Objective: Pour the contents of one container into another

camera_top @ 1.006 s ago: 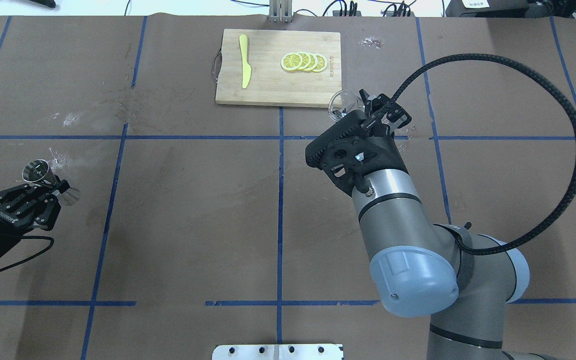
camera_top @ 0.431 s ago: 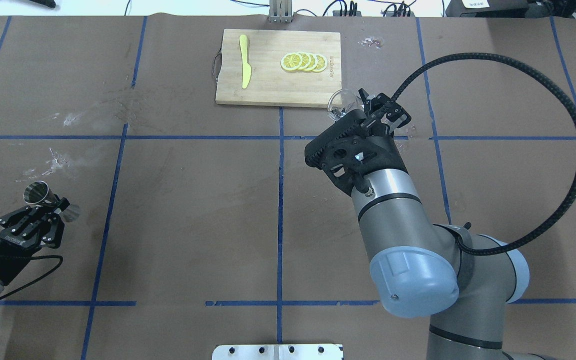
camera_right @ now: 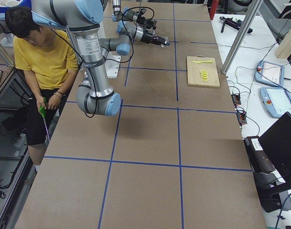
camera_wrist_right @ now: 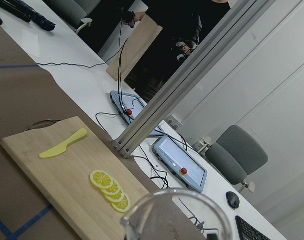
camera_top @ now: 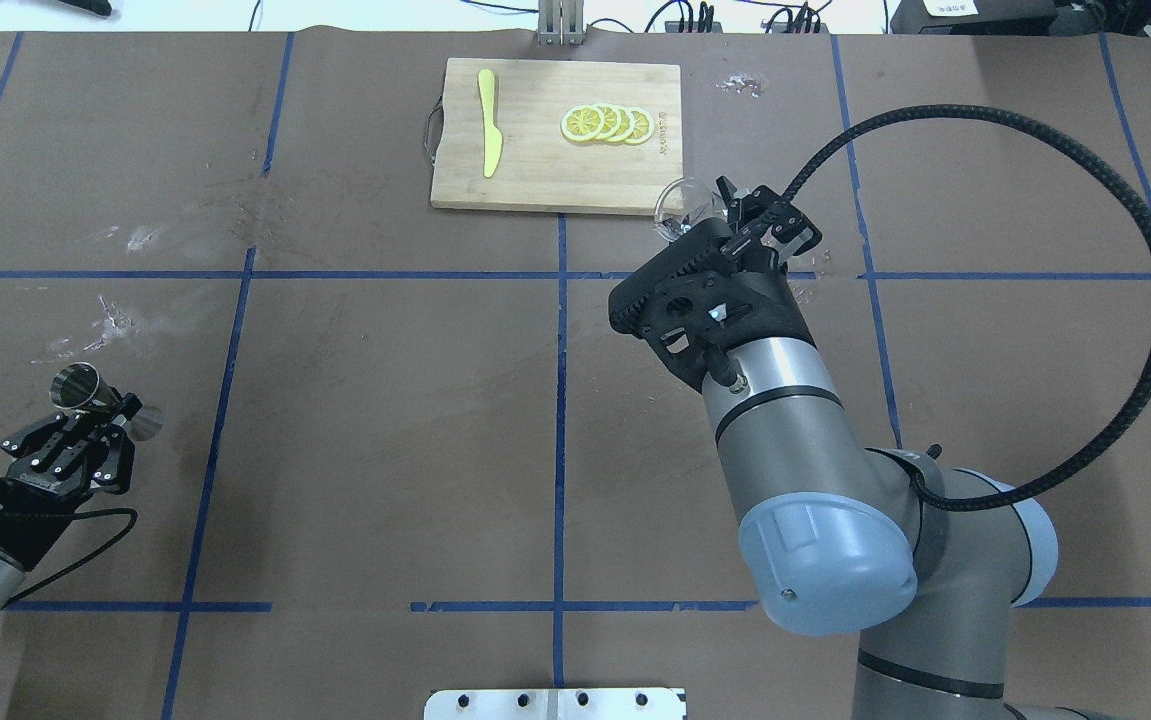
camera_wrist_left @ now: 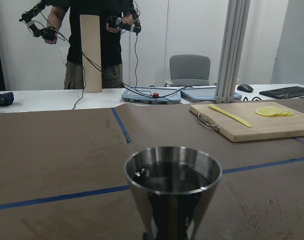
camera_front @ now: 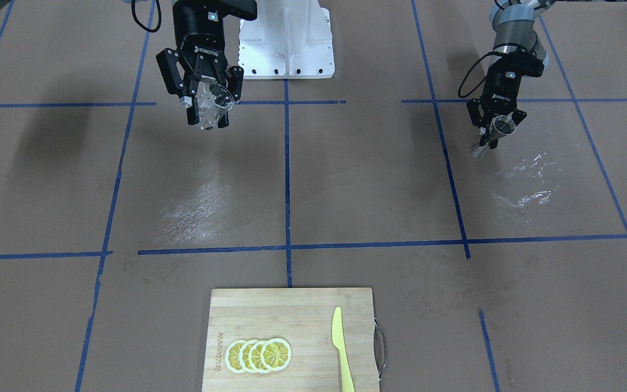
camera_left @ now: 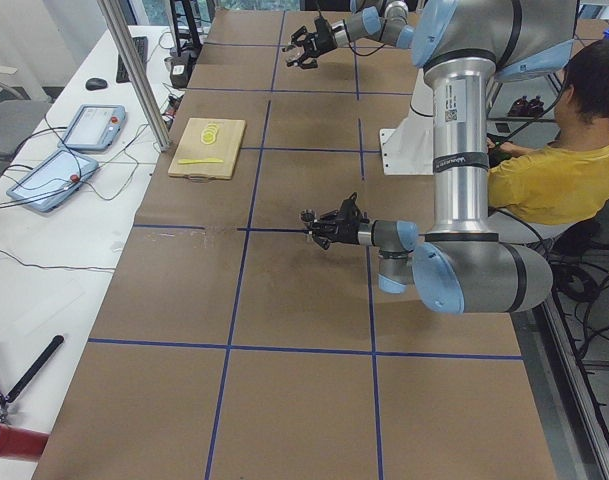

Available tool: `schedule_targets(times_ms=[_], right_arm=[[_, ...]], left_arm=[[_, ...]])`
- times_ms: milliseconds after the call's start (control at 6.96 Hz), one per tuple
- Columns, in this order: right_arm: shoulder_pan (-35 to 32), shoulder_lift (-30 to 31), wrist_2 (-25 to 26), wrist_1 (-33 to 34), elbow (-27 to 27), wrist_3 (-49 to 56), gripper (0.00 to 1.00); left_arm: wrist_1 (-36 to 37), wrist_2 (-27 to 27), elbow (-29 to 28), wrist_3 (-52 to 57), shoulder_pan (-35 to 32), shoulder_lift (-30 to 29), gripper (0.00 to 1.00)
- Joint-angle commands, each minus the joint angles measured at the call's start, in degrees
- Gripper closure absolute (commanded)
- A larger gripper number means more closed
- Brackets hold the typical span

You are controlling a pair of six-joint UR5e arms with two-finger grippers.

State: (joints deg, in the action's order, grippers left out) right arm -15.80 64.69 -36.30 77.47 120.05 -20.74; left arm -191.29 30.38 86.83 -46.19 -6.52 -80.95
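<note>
The clear glass [camera_front: 212, 100], a short, empty-looking tumbler, hangs tipped in the right gripper [camera_front: 208, 120] above the table. It is well to the robot's side of the cutting board [camera_front: 297, 321], toward its handleless end. The silver hourglass jigger [camera_top: 75, 386] is pinched at its waist by the left gripper [camera_top: 118, 407], mouth up (inside dark and glossy), well apart from the board, beyond its handle end.

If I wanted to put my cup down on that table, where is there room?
The wide stretch between the board and the robot's base is bare, as are both ends of the table. The board is taken by lemon slices and a knife. Keep clear of the right gripper holding the glass and the left gripper holding the jigger.
</note>
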Motion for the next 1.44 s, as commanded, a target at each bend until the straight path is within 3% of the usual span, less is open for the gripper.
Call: schedule_targets(times_ms=[0,575,1294], right_arm=[[0.0,0.1,0.0,0.0,-0.1,0.0,1.00],[0.0,0.1,0.0,0.0,-0.1,0.0,1.00],[0.0,0.2,0.0,0.0,0.0,0.0,1.00]], left_arm=[[0.0,-1.1,-1.9,-0.1,0.5,-2.3,1.00],[0.3,3.3,-2.0,-0.5,0.6,-2.3,1.00],[0.6,3.5,-2.8,-2.9,0.6,-2.8,1.00]])
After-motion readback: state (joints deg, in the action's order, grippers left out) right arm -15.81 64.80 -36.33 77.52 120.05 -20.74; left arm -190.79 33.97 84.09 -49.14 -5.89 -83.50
